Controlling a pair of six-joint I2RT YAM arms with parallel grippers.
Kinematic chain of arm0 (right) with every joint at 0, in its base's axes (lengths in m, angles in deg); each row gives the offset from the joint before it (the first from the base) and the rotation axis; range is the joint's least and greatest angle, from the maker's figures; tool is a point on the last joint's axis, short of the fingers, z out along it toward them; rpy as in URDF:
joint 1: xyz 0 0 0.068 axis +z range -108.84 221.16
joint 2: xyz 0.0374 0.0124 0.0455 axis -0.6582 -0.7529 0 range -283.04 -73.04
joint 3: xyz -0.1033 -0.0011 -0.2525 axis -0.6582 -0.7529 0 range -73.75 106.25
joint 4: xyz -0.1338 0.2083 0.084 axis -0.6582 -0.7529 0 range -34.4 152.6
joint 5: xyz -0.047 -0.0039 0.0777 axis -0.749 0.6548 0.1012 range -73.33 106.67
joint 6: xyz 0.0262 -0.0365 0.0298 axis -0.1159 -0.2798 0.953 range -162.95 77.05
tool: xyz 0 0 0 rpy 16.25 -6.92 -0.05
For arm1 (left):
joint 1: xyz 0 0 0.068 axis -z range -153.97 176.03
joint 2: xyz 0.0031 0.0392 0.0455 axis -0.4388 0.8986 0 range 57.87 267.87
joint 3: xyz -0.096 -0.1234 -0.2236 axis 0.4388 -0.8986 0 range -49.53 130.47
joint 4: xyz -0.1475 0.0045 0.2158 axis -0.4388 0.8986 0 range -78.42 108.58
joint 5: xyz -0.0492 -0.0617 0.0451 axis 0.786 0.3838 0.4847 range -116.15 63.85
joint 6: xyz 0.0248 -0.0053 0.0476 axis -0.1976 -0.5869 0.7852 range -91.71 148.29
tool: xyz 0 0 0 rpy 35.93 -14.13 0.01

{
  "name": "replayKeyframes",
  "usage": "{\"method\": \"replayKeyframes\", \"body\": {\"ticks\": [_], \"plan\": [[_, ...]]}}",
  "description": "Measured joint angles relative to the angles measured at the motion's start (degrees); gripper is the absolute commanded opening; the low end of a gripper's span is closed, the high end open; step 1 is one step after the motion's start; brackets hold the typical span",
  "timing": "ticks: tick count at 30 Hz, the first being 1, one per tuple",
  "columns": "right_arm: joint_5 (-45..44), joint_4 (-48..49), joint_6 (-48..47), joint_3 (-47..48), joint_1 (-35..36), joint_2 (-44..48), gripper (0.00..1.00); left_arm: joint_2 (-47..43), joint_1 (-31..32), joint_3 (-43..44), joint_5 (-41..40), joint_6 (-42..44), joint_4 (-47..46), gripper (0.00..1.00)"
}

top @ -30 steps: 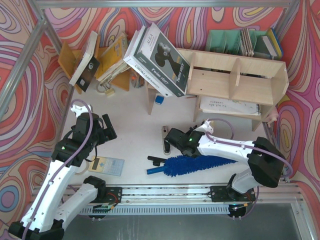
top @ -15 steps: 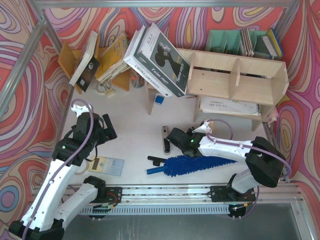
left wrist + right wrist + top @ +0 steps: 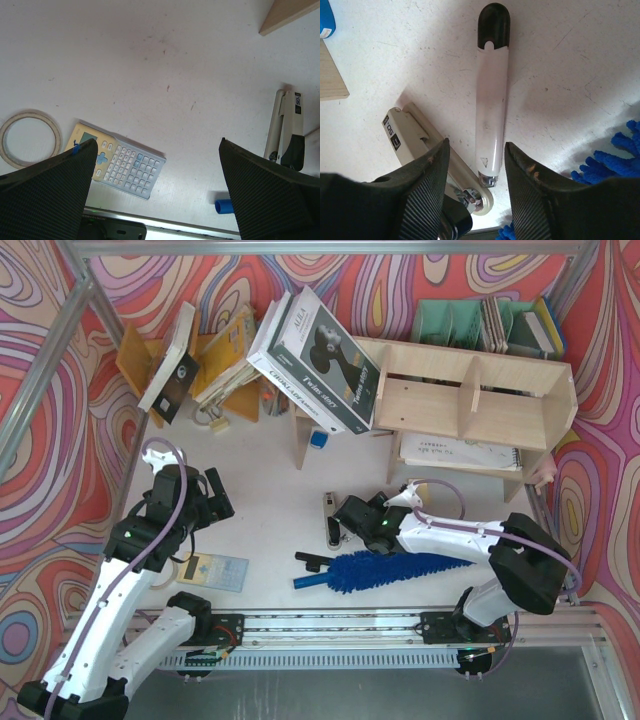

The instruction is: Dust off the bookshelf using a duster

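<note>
A: While the duster (image 3: 390, 568) lies flat on the desk (image 3: 260, 490), where does the right tool (image 3: 477, 147) sit?

B: Just beside it, on the far side, and apart from it. The fluffy head runs under the right forearm, and the slim blue handle (image 3: 305, 581) points left. In the right wrist view a few blue strands show at the right edge, outside the tool's gap.

A: Is that tool pinching anything?

B: No. Its ribbed black fingers (image 3: 425, 185) stand partly spread. A slim white bar (image 3: 491, 100) with a rounded black cap lies on the desk in line with the gap. A beige stapler (image 3: 420, 140) lies slanted next to the left finger.

A: And the left tool (image 3: 157, 142)?

B: Spread wide, with nothing in it. It hangs over a pale calculator (image 3: 122, 165) and a thin tape ring (image 3: 31, 113), well apart from the duster.

A: The bookshelf (image 3: 470, 405)?

B: It stands at the far right of the desk. It is bare pale plywood, flat boards with upright dividers forming open boxes, and a large book (image 3: 320, 355) leans on its left end. The duster looks soft and shaggy, and the desk is white, matte and scuffed.
</note>
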Motion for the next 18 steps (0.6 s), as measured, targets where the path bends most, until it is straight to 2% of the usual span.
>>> {"method": "replayKeyframes", "body": {"ticks": [9, 16, 18], "plan": [[0.2, -3.6, 2.4, 0.0, 0.0, 1.8, 0.7, 0.0, 0.0, 0.0, 0.0, 0.0, 0.0, 0.99], [0.8, -16.2, 10.0, 1.7, 0.1, 4.1, 0.74, 0.0, 0.0, 0.0, 0.0, 0.0, 0.0, 0.99], [1.1, -19.9, 12.5, 1.8, 0.2, 5.6, 0.8, 0.0, 0.0, 0.0, 0.0, 0.0, 0.0, 0.98]]}}
